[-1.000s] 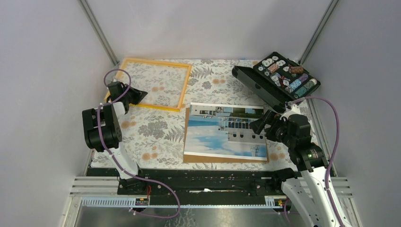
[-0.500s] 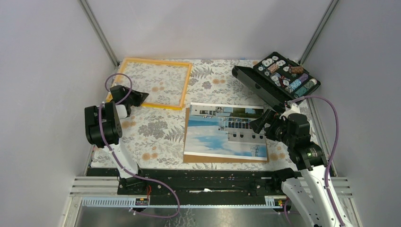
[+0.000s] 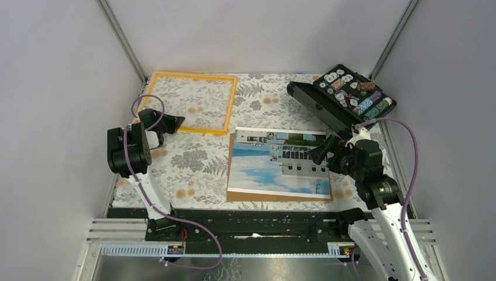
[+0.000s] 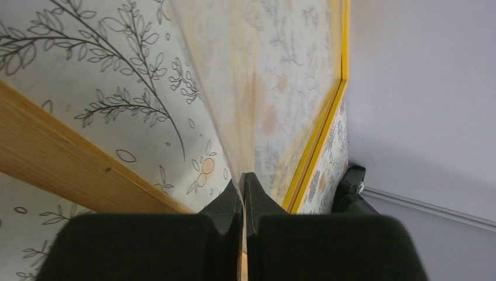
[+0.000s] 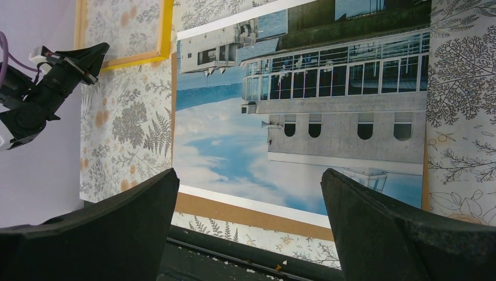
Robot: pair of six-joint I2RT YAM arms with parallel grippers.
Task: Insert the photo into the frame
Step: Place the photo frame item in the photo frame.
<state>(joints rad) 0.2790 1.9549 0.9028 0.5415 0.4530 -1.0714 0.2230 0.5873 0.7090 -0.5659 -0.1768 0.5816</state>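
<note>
The photo [image 3: 278, 164] lies face up on the floral mat, its brown backing showing at the left and near edges. It fills the middle of the right wrist view [image 5: 292, 117]. The orange-yellow frame [image 3: 193, 75] lies flat at the back left. My left gripper [image 3: 175, 122] is at the middle of the frame's near side. In the left wrist view [image 4: 243, 175] its jaws are shut on a thin clear sheet of the frame, beside the yellow rim [image 4: 319, 137]. My right gripper [image 3: 323, 150] is open and empty above the photo's right part [image 5: 248, 172].
A black case of small round parts [image 3: 354, 93] stands open at the back right, its lid [image 3: 319, 105] hanging toward the photo. Grey walls close in on three sides. A black rail [image 3: 251, 219] runs along the mat's near edge.
My left gripper has come down a little, still at the frame's near side. The right arm and the photo have not visibly moved.
</note>
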